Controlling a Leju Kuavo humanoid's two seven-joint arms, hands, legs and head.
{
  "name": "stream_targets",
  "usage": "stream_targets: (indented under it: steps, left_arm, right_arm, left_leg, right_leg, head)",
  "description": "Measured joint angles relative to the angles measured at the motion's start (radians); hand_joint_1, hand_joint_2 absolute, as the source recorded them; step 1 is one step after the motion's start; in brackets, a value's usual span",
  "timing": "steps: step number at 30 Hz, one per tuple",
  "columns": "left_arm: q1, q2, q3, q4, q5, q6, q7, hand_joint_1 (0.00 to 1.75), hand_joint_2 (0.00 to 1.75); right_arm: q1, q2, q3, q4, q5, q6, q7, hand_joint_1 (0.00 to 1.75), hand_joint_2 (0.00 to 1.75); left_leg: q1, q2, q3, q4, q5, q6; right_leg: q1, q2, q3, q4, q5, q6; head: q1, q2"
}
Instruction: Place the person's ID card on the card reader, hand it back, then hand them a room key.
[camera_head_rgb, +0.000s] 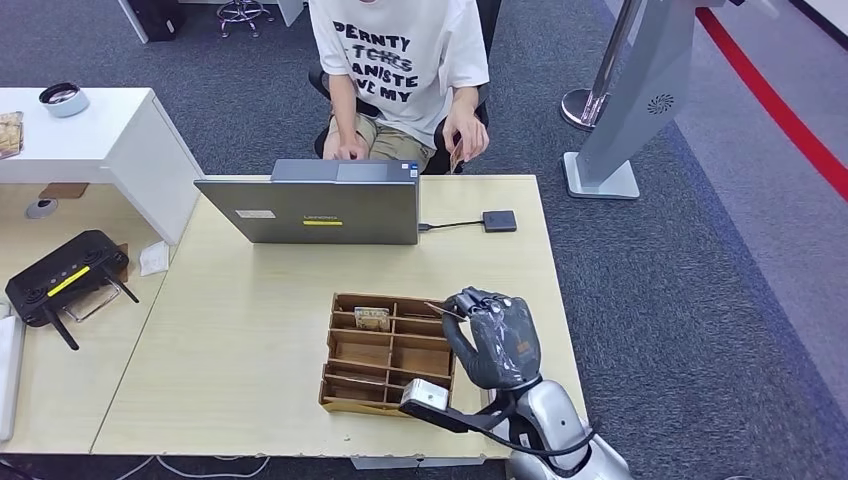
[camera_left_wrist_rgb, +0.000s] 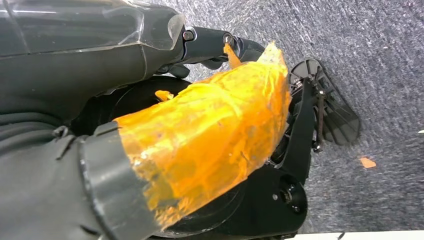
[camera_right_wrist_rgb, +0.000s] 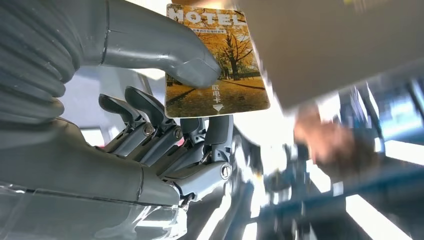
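Right robot hand (camera_head_rgb: 497, 338) raised over the counter's (camera_head_rgb: 240, 340) near right part, just right of the wooden compartment tray (camera_head_rgb: 388, 352). Right wrist view: right robot hand (camera_right_wrist_rgb: 165, 100) pinches the room key (camera_right_wrist_rgb: 216, 60), a card printed MOTEL with autumn trees, between thumb (camera_right_wrist_rgb: 165, 50) and fingers (camera_right_wrist_rgb: 200, 140). Card edge pokes out left of the robot hand in head view. One more card (camera_head_rgb: 371, 319) lies in a far compartment of the tray. Card reader (camera_head_rgb: 499, 221) sits far ahead of the robot hand, cabled to the laptop (camera_head_rgb: 320, 210). Person (camera_head_rgb: 405, 70) seated beyond the counter holds a card (camera_head_rgb: 457, 155) at the far edge, well apart from the robot hand. Left robot hand: open.
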Motion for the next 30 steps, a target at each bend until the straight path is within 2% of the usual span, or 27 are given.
stream_targets:
  steps: [3,6,10,12,23,30]
  left_arm:
    - [0.000,-0.006,0.030,-0.007,0.002,0.006,-0.011,0.00,0.00]
    - [-0.002,-0.012,0.060,-0.013,0.001,0.007,-0.016,0.00,0.00]
    - [-0.003,-0.015,0.097,-0.015,-0.007,-0.001,-0.025,0.00,0.00]
    - [-0.004,-0.016,0.111,-0.015,-0.013,-0.005,-0.026,0.00,0.00]
    - [-0.010,-0.019,0.144,-0.015,-0.063,-0.027,-0.028,0.00,0.00]
    - [-0.010,-0.019,0.146,-0.015,-0.101,-0.042,-0.026,0.00,0.00]
  right_arm:
    - [0.057,0.022,-0.054,-0.106,0.105,-0.099,-0.053,1.75,1.75]
    - [0.105,0.052,-0.114,-0.201,0.149,-0.105,-0.109,1.75,1.75]
    - [0.172,0.112,-0.208,-0.315,0.156,-0.106,-0.256,1.75,1.75]
    - [0.196,0.139,-0.246,-0.355,0.153,-0.106,-0.297,1.75,1.75]
    - [0.251,0.222,-0.355,-0.442,0.129,-0.106,-0.402,1.75,1.75]
    - [0.248,0.241,-0.403,-0.441,0.144,-0.106,-0.405,1.75,1.75]
  left_leg:
    - [0.000,0.000,-0.001,0.000,0.000,0.000]
    - [0.000,0.000,0.000,0.000,0.000,0.000]
    - [0.000,0.000,-0.001,0.000,0.000,0.000]
    - [0.000,0.000,0.000,0.000,0.000,0.000]
    - [0.000,0.001,0.000,0.000,0.000,0.000]
    - [0.000,0.000,-0.001,0.000,0.000,0.000]
  right_leg:
    - [0.000,0.000,0.000,0.000,0.000,0.000]
    - [0.000,0.000,0.000,0.000,0.000,0.000]
    - [0.000,0.000,0.000,0.000,0.000,0.000]
    - [0.000,0.000,0.000,0.000,0.000,0.000]
    - [0.000,0.000,0.000,0.000,0.000,0.000]
    - [0.000,0.000,0.000,0.000,0.000,0.000]
  head:
    - [0.000,0.000]
    - [0.000,0.000]
    - [0.000,0.000]
    - [0.000,0.000]
    - [0.000,0.000]
    - [0.000,0.000]
